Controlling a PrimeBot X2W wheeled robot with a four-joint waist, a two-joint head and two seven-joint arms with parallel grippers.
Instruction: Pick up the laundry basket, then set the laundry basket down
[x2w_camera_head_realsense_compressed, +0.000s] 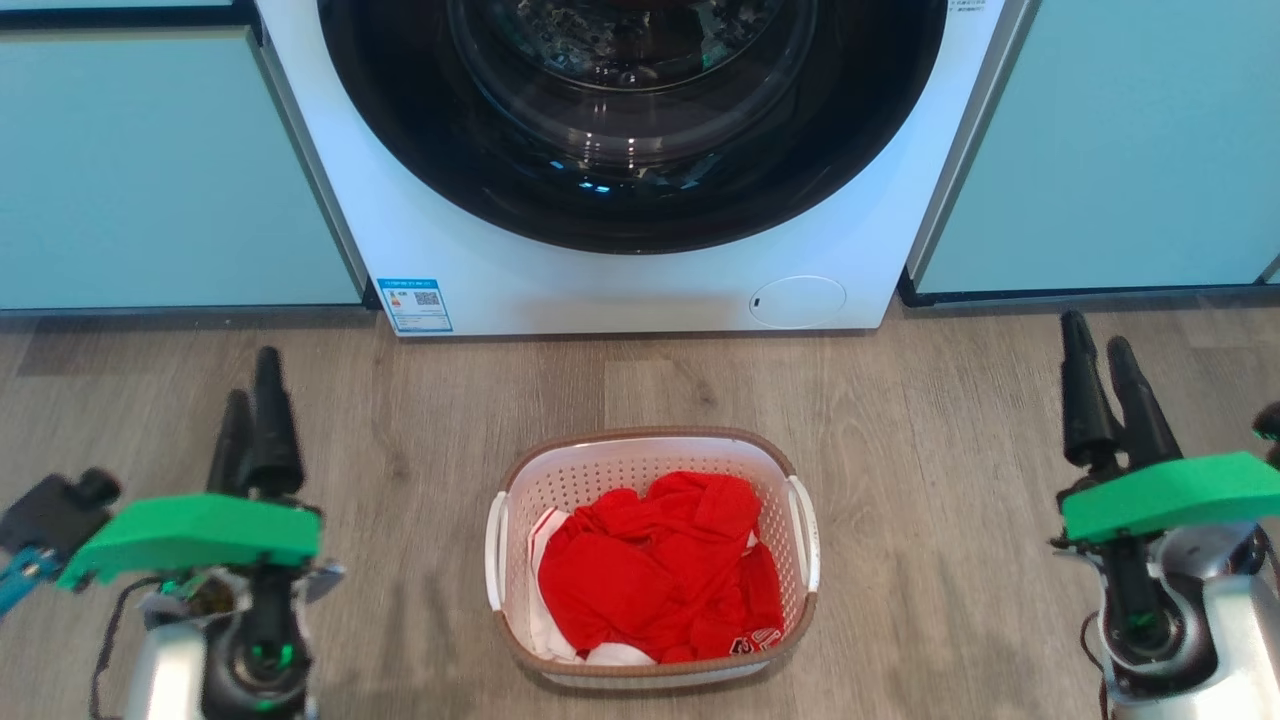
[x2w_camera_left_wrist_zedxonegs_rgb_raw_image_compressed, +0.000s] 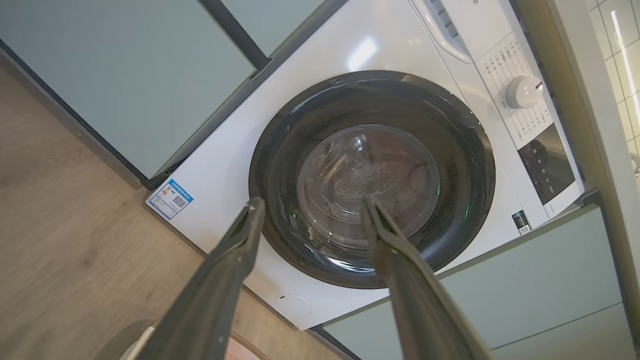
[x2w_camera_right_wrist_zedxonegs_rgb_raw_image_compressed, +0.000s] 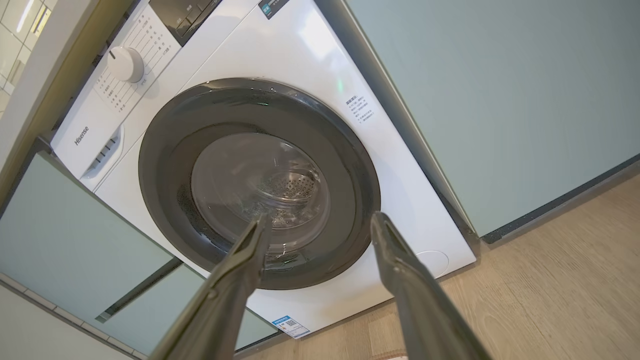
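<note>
Laundry basket (x2w_camera_head_realsense_compressed: 600, 475): small white perforated tub w/ brown rim, white side handles, red clothes (x2w_camera_head_realsense_compressed: 660, 575) inside. Sits on wood floor (x2w_camera_head_realsense_compressed: 930, 480), centre, in front of washer (x2w_camera_head_realsense_compressed: 620, 270). Left gripper (x2w_camera_head_realsense_compressed: 255, 385) & right gripper (x2w_camera_head_realsense_compressed: 1097, 335) flank it, well apart, fingers toward washer, both spread wide, empty.

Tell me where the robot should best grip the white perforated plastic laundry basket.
Likely its white side handles: left hand takes the left handle, right hand the right handle, each coming inward. The laundry basket stands upright between them, handles outward.
</note>
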